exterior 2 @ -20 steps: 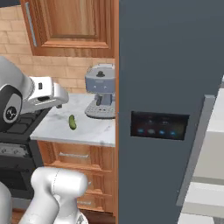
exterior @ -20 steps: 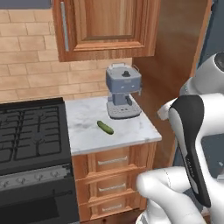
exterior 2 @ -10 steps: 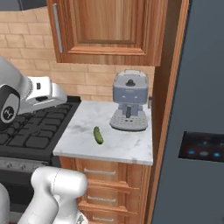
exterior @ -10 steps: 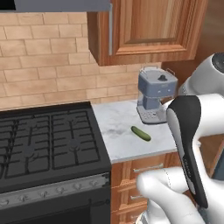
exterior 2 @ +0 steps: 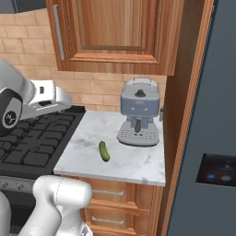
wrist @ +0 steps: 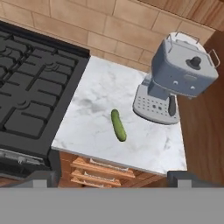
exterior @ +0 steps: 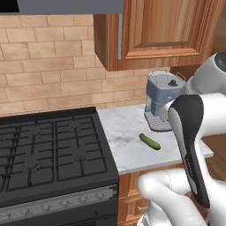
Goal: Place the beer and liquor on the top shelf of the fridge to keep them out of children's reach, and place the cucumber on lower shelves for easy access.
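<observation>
The dark green cucumber (exterior: pixel 149 141) (exterior 2: pixel 104 151) (wrist: pixel 118 125) lies flat on the white marble counter (exterior 2: pixel 133 163), a little in front of a coffee machine. My gripper (wrist: pixel 113 178) hangs high above the counter's front edge, looking down at the cucumber. Its fingertips (wrist: pixel 40 177) stand far apart with nothing between them, so it is open. The dark grey fridge (exterior 2: pixel 216 115) with its black light panel fills the right side of the right base view. The beer, the liquor and the top shelf are out of view.
A grey coffee machine (exterior: pixel 161 103) (exterior 2: pixel 139 113) (wrist: pixel 175 83) stands at the back of the counter. A black gas stove (exterior: pixel 48 150) (wrist: pixel 30 92) adjoins the counter on the left. A wooden wall cabinet (exterior 2: pixel 115 32) hangs above, drawers (wrist: pixel 100 173) below.
The whole picture has shifted: the base has driven left, so more of the stove has come into view and the fridge has slid to the right edge. The cucumber lies as before. The gripper stays open.
</observation>
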